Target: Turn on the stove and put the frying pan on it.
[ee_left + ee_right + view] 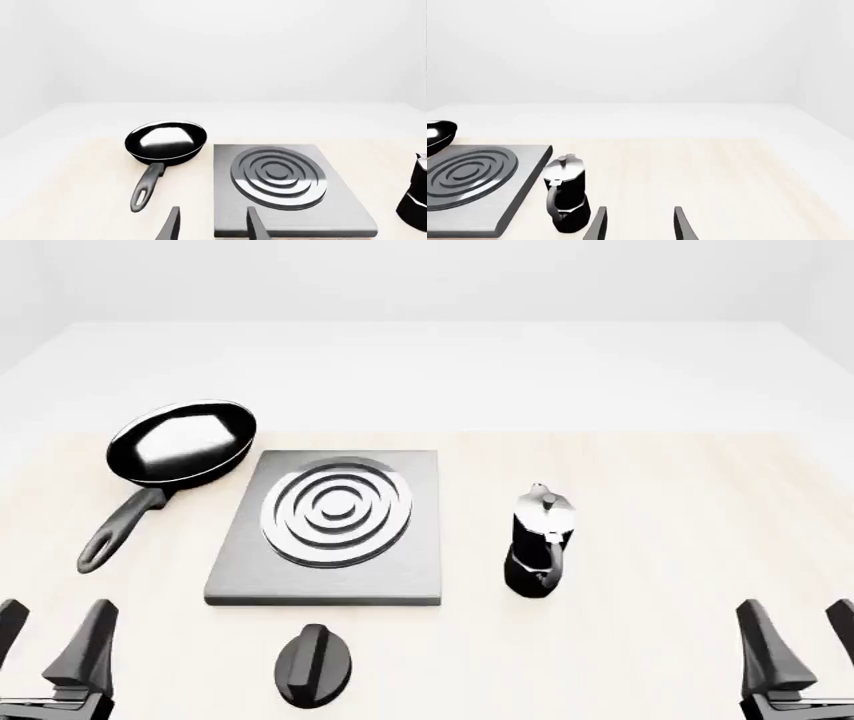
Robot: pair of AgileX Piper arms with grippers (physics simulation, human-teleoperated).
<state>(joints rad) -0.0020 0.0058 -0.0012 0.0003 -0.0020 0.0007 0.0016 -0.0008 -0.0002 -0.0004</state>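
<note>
While both grippers, left (51, 640) and right (797, 640), wait spread and empty, knob (315, 664) sits before stove (330, 528); frying pan (180, 445) rests beside it. Judgement: twist knob squarely, then lift by handle.

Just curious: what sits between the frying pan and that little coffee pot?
The stove, a flat grey slab, lies between the frying pan and the moka pot; the front view shows it.

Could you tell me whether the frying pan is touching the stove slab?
Apart. The front view shows a strip of bare table between the frying pan and the stove slab; the left wrist view shows the same gap.
</note>
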